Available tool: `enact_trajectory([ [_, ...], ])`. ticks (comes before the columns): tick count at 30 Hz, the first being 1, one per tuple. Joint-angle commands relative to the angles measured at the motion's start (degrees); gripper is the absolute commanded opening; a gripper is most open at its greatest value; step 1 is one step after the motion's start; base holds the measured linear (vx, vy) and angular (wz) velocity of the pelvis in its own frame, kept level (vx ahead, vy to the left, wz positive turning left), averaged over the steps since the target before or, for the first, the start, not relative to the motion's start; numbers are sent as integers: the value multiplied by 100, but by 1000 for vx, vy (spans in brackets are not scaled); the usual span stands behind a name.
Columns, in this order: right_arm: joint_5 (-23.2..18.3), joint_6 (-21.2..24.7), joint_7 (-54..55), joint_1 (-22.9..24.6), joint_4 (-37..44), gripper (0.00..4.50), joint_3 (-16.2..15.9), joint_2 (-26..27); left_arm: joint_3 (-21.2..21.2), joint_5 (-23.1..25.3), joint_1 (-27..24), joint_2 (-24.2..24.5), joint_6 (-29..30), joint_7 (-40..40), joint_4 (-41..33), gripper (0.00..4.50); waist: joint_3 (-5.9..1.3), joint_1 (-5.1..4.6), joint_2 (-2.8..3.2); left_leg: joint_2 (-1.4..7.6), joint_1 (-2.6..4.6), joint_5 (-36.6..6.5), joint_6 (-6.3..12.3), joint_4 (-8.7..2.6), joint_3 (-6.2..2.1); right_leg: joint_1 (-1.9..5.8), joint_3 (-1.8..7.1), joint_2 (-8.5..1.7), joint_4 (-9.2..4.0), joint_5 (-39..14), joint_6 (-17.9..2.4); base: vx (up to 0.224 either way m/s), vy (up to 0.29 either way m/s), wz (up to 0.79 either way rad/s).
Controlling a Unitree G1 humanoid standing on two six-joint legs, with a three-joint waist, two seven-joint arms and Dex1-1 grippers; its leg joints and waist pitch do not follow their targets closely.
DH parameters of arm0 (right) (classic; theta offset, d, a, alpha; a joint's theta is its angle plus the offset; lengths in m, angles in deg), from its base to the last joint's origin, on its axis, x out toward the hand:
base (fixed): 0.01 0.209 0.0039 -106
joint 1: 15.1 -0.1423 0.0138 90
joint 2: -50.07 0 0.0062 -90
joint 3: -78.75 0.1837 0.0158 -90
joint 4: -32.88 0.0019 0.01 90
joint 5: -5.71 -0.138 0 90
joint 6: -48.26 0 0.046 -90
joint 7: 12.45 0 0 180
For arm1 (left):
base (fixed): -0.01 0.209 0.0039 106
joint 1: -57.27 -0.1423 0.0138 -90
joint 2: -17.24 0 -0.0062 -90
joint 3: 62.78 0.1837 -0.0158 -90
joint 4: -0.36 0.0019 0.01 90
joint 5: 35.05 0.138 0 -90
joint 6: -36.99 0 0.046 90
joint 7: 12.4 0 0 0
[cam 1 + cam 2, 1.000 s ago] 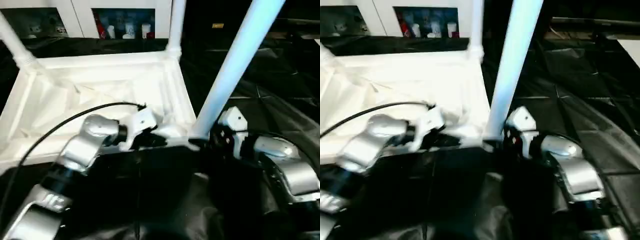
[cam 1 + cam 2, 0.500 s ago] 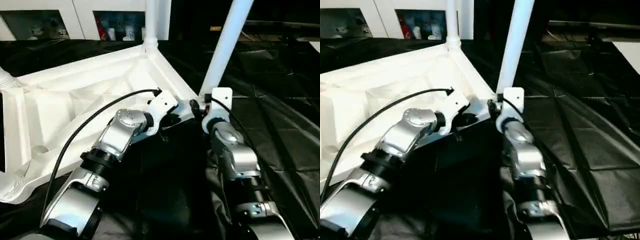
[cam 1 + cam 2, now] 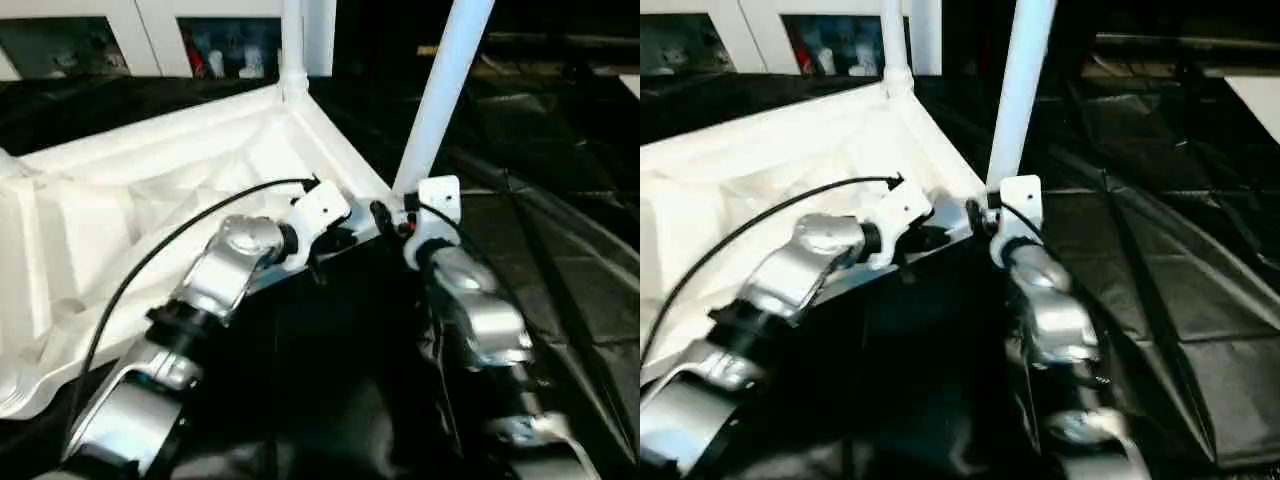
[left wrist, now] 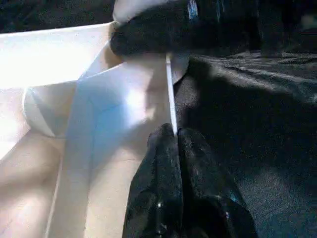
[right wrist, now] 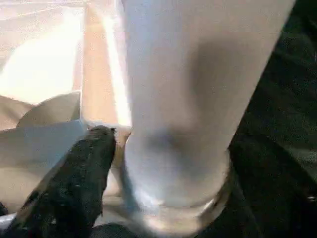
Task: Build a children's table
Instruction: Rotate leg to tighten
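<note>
The white plastic square tabletop [image 3: 150, 200] runs off the left edge of the head views, so its far-left corners are cut away, and the silver forearms cover part of its near rim. It lies upside down on black sheeting [image 3: 560, 250], ribbed underside up and one corner turned toward the robot. Two long white tubular legs stand in its corner sockets, long axes close to upright: the near leg [image 3: 440, 90] leans slightly to the right toward its top, the far leg [image 3: 292, 45] stands straight at the back corner; both tops are cut off by the upper edge.

The left tool [image 4: 176, 136] has its black fingers pressed together, tips at the thin edge of the tabletop rim beside the near corner. The right tool [image 5: 173, 163] stands apart around the flared foot of the near leg, one finger [image 5: 74, 183] beside it; the other is hard to make out.

Behind, a white cabinet [image 3: 150, 20] with glass doors shows blurred coloured items.
</note>
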Motion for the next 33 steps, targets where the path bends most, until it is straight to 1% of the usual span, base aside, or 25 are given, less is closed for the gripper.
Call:
enact_trajectory([
  [1, -235, 295, -805, 161, 492, 393, -55, -509, 191, 72, -255, 286, 172, -274, -77, 0, -411, -10, 3, 255, 42, -659, 496, -313, -106, 358, 312, -429, -308, -817, -1223, 62, -6, 1],
  [2, -347, 413, -1287, 225, 685, 393, -85, -863, 177, 29, -312, 390, 185, -383, -221, 0, -419, -3, 0, 256, 41, -573, 551, -306, -107, 382, 307, -414, -280, -601, -1286, 61, -3, 1],
  [3, -419, 436, -1556, 264, 783, 393, -102, -1050, 175, -1, -341, 447, 165, -463, -293, 0, -427, 21, 3, 270, 45, -368, 668, -288, -102, 412, 315, -404, -228, -110, -1397, 55, 0, 2],
  [4, -491, 460, -1826, 304, 882, 393, -118, -1237, 173, -31, -370, 503, 144, -544, -366, 0, -443, 15, 14, 262, 32, -194, 817, -260, -92, 427, 317, -398, -180, 334, -1522, 55, 0, 2],
  [5, -628, 362, -2467, 423, 1074, 393, -163, -1667, 163, -111, -433, 632, 104, -739, -527, 0, -445, 19, 11, 265, 32, -114, 879, -248, -89, 424, 315, -403, -163, 499, -1577, 0, 0, 0],
  [6, -628, 362, -2467, 423, 1074, 393, -163, -1667, 163, -111, -433, 632, 104, -739, -527, 0, -446, 27, 11, 268, 21, -75, 976, -235, -92, 449, 311, -407, -152, 649, -1649, 0, 0, 0],
  [7, -820, 207, -3279, 581, 1283, 393, -208, -2177, 150, -279, -513, 786, 45, -1076, -729, 0, -450, 32, 26, 279, 28, -71, 1051, -225, -90, 435, 306, -412, -147, 673, -1714, 0, 0, 0],
  [8, -827, 201, -3310, 587, 1290, 393, -209, -2196, 149, -286, -516, 792, 43, -1089, -737, 0, -464, 37, 14, 282, 16, -33, 1079, -214, -95, 459, 310, -416, -130, 735, -1730, 0, 0, 0],
  [9, -1006, 157, -3812, 673, 1369, 393, -186, -2496, 157, -449, -595, 959, -19, -1459, -913, 0, -453, 36, 18, 292, 10, 12, 1157, -209, -90, 433, 305, -414, -126, 792, -1795, 0, 0, 0],
  [10, -1006, 157, -3812, 673, 1369, 393, -186, -2496, 157, -449, -595, 959, -19, -1459, -913, 0, -433, 32, 11, 297, -1, -81, 1164, -215, -97, 433, 293, -423, -144, 559, -1815, 0, 0, 0],
  [11, -1107, 193, -4028, 712, 1422, 393, -204, -2638, 154, -528, -641, 1044, 43, -1609, -1019, 0, -427, 22, 14, 303, 19, -214, 1126, -221, -96, 424, 291, -439, -176, 234, -1820, 0, 0, 0],
  [12, -1157, 185, -4237, 744, 1463, 393, -260, -2768, 179, -610, -690, 1155, -23, -1840, -1120, 0, -421, 17, 10, 309, 19, -255, 1105, -221, -94, 416, 294, -438, -189, 88, -1809, 0, 0, 0],
  [13, -1191, 214, -4349, 760, 1503, 393, -297, -2835, 193, -653, -718, 1215, 1, -1936, -1191, 0, -407, 20, 7, 312, 21, -365, 1053, -228, -98, 414, 298, -449, -210, -214, -1766, 0, 0, 0],
  [14, -1215, 234, -4430, 771, 1532, 393, -324, -2884, 204, -684, -738, 1259, 19, -2005, -1243, 0, -412, 18, -3, 318, 28, -388, 1034, -228, -96, 413, 302, -452, -215, -305, -1753, 0, 0, 0],
  [16, -1255, 249, -4741, 819, 1649, 393, -502, -3061, 233, -792, -806, 1381, 39, -2191, -1425, 0, -402, 37, 16, 331, 49, -402, 976, -231, -95, 387, 309, -454, -225, -549, -1703, 0, 0, 0],
  [18, -1249, 243, -4855, 837, 1683, 393, -592, -3113, 236, -825, -824, 1400, 70, -2213, -1487, 0, -404, 37, 10, 328, 45, -345, 979, -224, -89, 371, 307, -439, -218, -523, -1700, 0, 0, 0],
  [20, -1198, 182, -4986, 844, 1662, 393, -718, -3160, 249, -874, -847, 1417, 111, -2263, -1569, 0, -420, 48, 18, 330, 55, -317, 974, -209, -87, 364, 309, -445, -209, -504, -1720, 0, 0, 0],
  [23, -1117, 93, -5090, 840, 1608, 393, -834, -3175, 262, -908, -871, 1427, 146, -2307, -1638, 0, -434, 46, 5, 320, 37, -237, 994, -198, -93, 378, 307, -442, -189, -396, -1727, 0, 0, 0],
  [26, -905, -109, -5166, 806, 1479, 393, -1004, -3148, 265, -909, -893, 1433, 165, -2349, -1680, 0, -449, 47, 5, 313, 29, -171, 1012, -186, -94, 385, 304, -441, -171, -309, -1727, 0, 0, 0],
  [28, -867, -130, -5146, 783, 1440, 393, -1028, -3118, 264, -907, -896, 1435, 166, -2358, -1682, 0, -453, 49, 0, 307, 26, -154, 1034, -180, -93, 389, 305, -442, -168, -292, -1732, 0, 0, 0],
  [29, -849, -152, -5094, 740, 1380, 393, -1030, -3047, 266, -897, -897, 1435, 162, -2358, -1677, 0, -467, 53, 2, 307, 28, -140, 1037, -177, -95, 397, 304, -444, -163, -279, -1738, 0, 0, 0],
  [31, -915, -136, -5020, 665, 1296, 393, -1018, -2944, 275, -900, -907, 1454, 168, -2365, -1694, 0, -474, 47, 6, 305, 25, -113, 1062, -169, -96, 391, 299, -438, -153, -250, -1773, 0, 0, 0],
  [33, -942, -128, -5015, 634, 1263, 393, -1033, -2916, 285, -902, -913, 1470, 180, -2366, -1709, 0, -474, 51, 6, 306, 28, -139, 1048, -162, -94, 390, 303, -436, -153, -298, -1773, 0, 0, 0],
])
